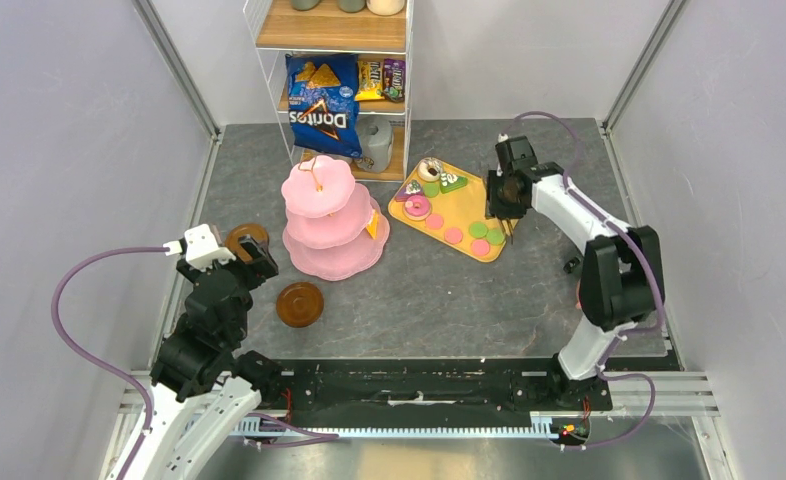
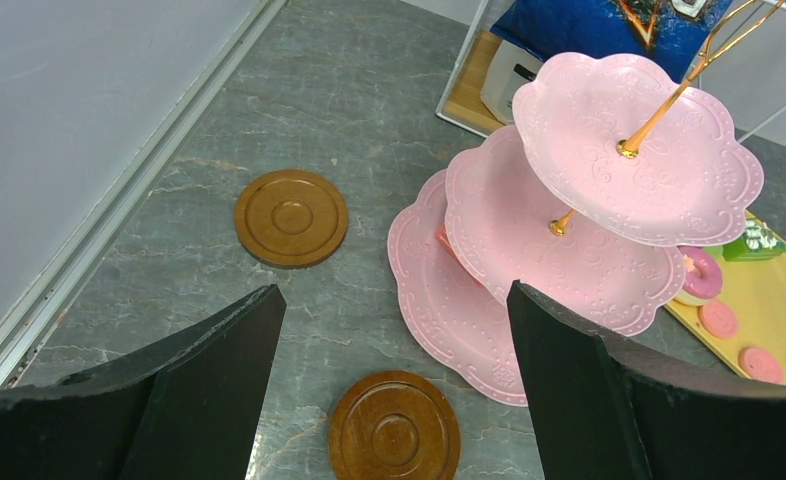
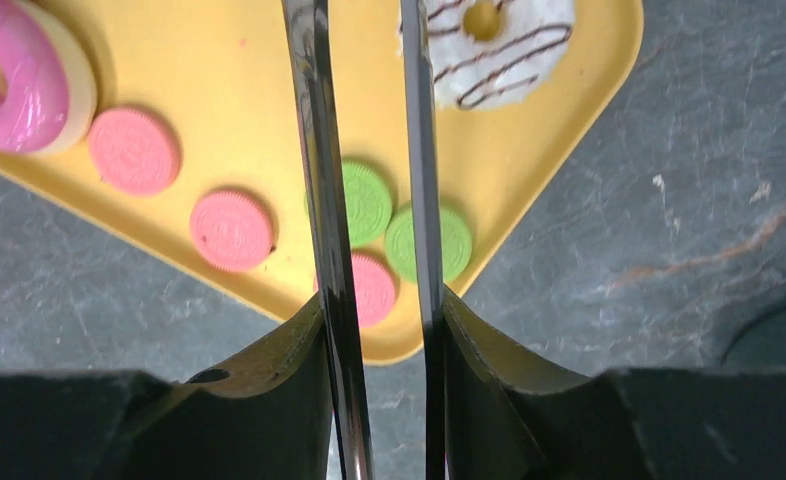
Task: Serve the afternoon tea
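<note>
Right gripper [image 3: 379, 350] clamped on metal tongs [image 3: 314, 150], arm stretched far, angled down over yellow tray [image 3: 219, 100]. Left gripper [image 2: 391, 300] spread wide, empty, arm folded, above two brown saucers [image 2: 291, 218] [image 2: 394, 432].

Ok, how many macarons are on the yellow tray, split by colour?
Pink macarons: 3
Green macarons: 3
Total: 6

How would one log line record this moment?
left gripper open, near saucer | right gripper holds tongs above green macarons on yellow tray | pink stand: top tier bare
</note>
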